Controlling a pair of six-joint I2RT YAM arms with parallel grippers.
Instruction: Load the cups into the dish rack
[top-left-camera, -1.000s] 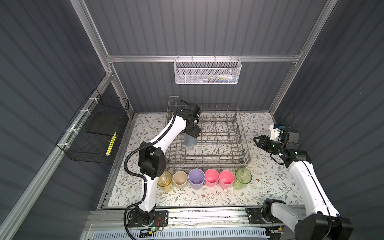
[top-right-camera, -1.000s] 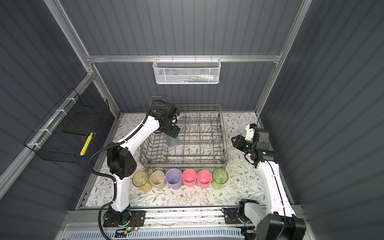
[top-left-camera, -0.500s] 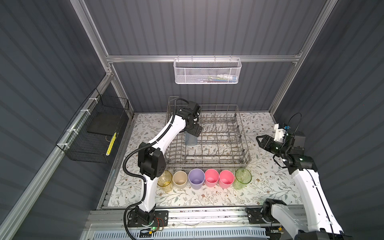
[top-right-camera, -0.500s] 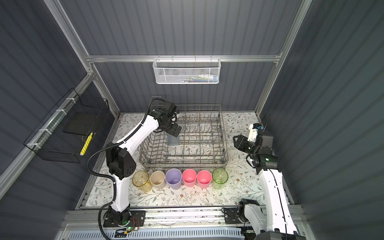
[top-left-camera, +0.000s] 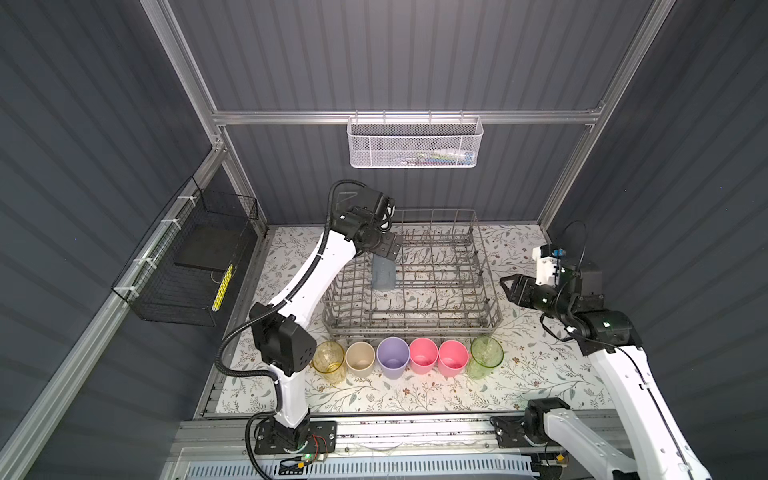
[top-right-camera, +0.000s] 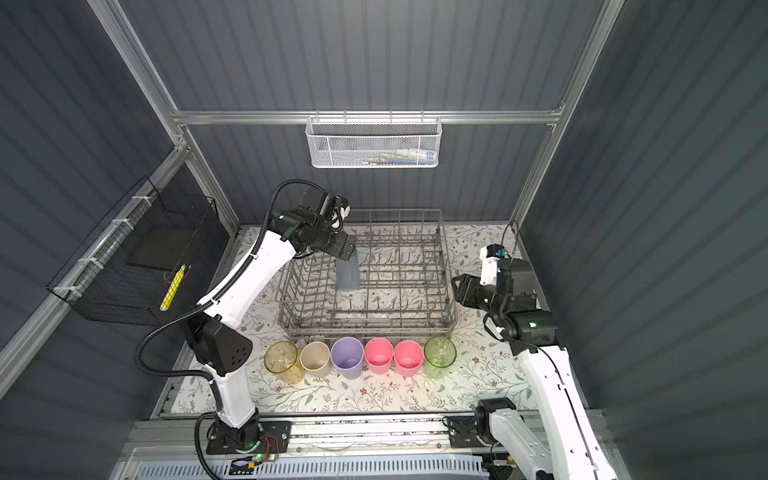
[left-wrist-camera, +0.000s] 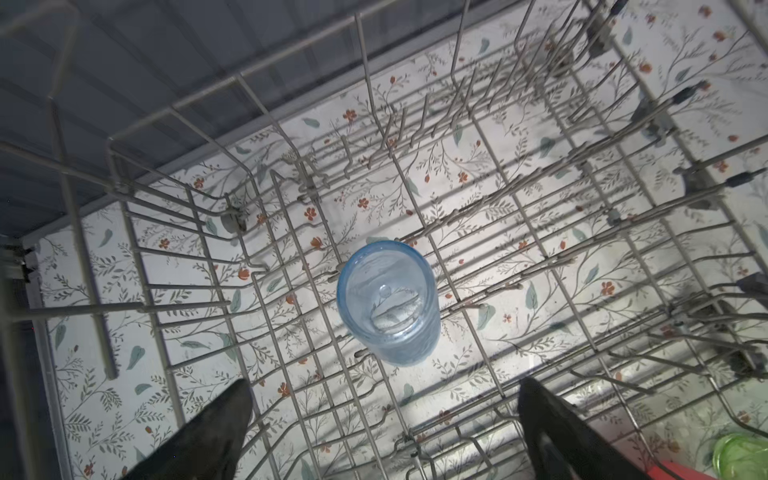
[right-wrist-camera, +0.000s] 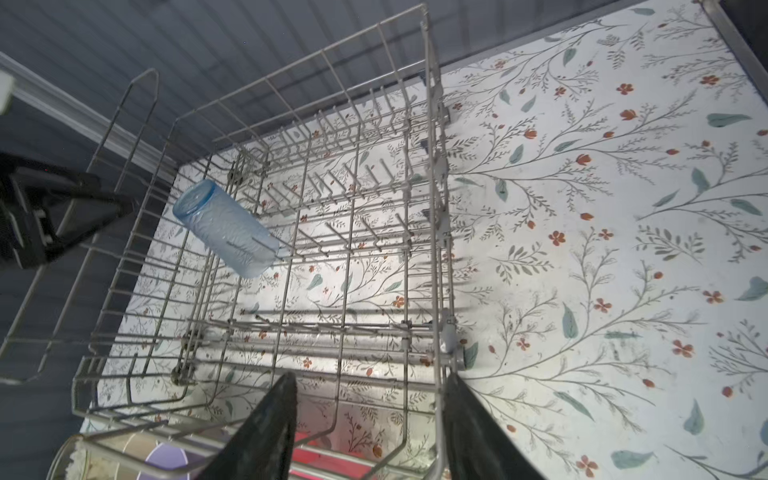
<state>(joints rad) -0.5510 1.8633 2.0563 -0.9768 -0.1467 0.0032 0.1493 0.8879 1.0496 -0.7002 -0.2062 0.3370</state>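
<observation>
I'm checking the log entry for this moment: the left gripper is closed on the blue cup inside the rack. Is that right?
Not quite. The left gripper is open, with its fingers spread wide and clear of the blue cup, as the left wrist view shows. The cup does sit inside the rack.

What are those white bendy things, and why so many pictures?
They are two robot arms, each ending in a hand. Two pictures look down from two cameras above; two come from small cameras on the wrists. On the flowery table stands a grey wire dish rack, with a blue cup inside it. Six more cups wait in a row in front of the rack: yellow, beige, lavender, two pink, green. The left hand hovers open above the blue cup; the right hand is open beside the rack. Neither holds anything.
</observation>
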